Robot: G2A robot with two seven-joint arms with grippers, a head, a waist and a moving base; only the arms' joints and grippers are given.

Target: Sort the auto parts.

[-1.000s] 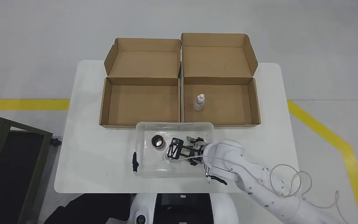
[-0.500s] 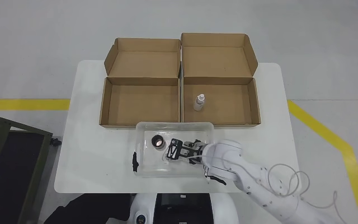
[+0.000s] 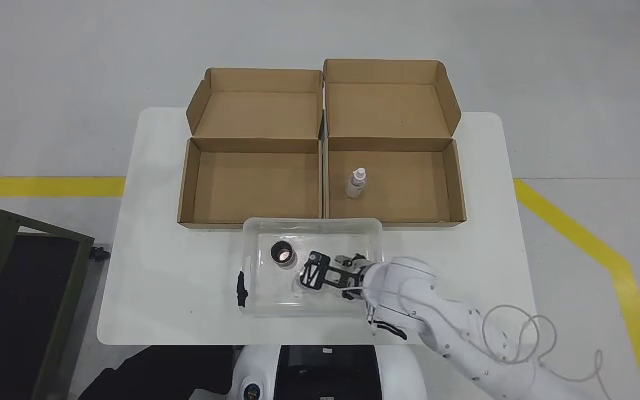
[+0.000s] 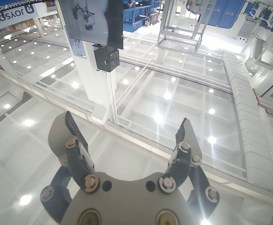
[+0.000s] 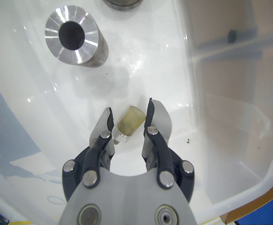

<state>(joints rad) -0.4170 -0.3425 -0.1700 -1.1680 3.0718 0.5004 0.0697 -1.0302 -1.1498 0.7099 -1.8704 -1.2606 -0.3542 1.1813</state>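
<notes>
in the left wrist view, a white banner (image 4: 17, 12) carries large dark lettering beside a round logo. a blue panel (image 4: 226, 13) high on the hall's wall bears white lettering. a sheet (image 4: 77, 48) on the white column (image 4: 91, 85) has print too small to tell.

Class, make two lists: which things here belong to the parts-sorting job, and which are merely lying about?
Job: clear bin, metal cylinder, small capped part between the jaws of the right gripper, left box, right box, white bottle inside it.
Lying about: black piece beside the bin, yellow floor tape.
</notes>
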